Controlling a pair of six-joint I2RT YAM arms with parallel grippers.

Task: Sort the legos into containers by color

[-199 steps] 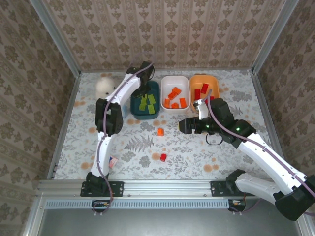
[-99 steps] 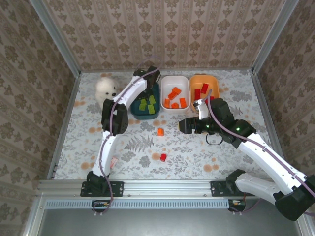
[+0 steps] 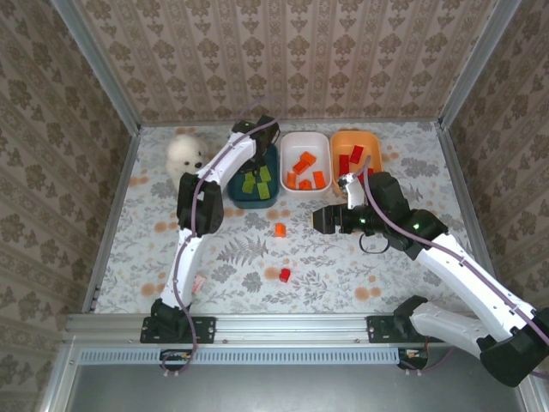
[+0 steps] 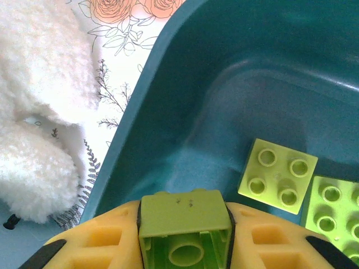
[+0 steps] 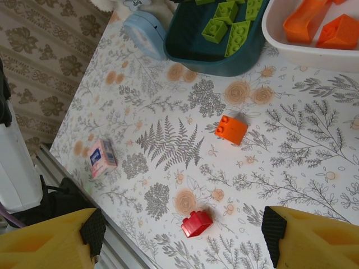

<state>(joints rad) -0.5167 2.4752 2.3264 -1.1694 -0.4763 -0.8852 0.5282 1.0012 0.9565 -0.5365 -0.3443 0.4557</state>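
Fingers [image 4: 90, 246] of the left gripper [image 4: 185, 249] clamp a light green brick [image 4: 184, 216] over the dark teal tub [image 4: 252, 101]; the right gripper [image 5: 179, 244] hangs with jaws apart above the table [image 3: 343, 275]. Orange pieces [image 3: 304, 172] lie in the white tub [image 3: 313, 140] and red pieces [image 3: 350, 159] in the orange tub [image 3: 371, 142], leaving one orange brick [image 5: 231, 129] and one red brick [image 5: 196, 224] loose nearer, seemingly unobstructed by the fluffy white toy [image 3: 184, 152] far left.

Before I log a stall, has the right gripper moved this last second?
No. The right gripper sits as far right of the loose orange brick as before.
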